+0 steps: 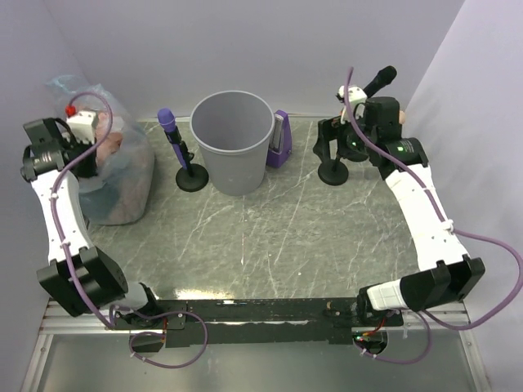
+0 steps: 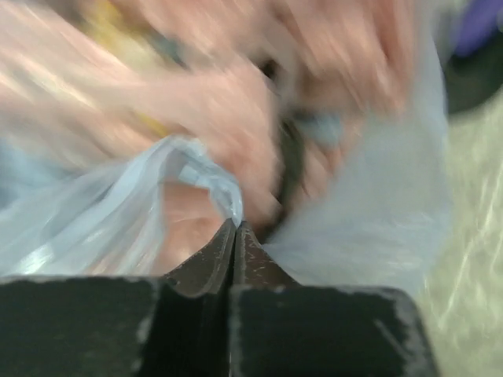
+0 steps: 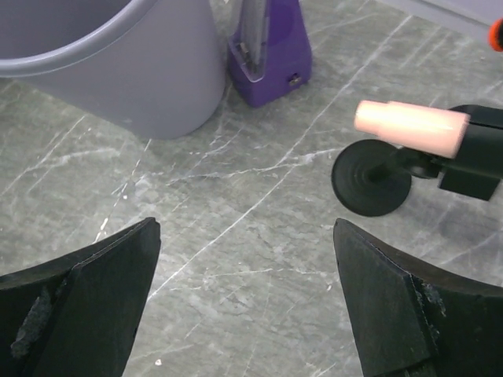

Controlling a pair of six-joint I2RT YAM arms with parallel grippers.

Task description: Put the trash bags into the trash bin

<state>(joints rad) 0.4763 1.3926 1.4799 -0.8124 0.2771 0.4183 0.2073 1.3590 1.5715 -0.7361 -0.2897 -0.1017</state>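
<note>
The trash bag [image 1: 122,184], clear with pinkish contents, is seen at the table's left side, apart from the grey trash bin [image 1: 233,147] at the back centre. Its film is pinched by the left gripper [image 2: 236,229], jaws pressed together. The right gripper [image 3: 245,236] is held spread wide over the table [image 1: 286,237], near a black stand [image 3: 369,184].

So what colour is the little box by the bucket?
Purple; the small plastic box beside the round grey plastic bin shows best in the right wrist view.
</note>
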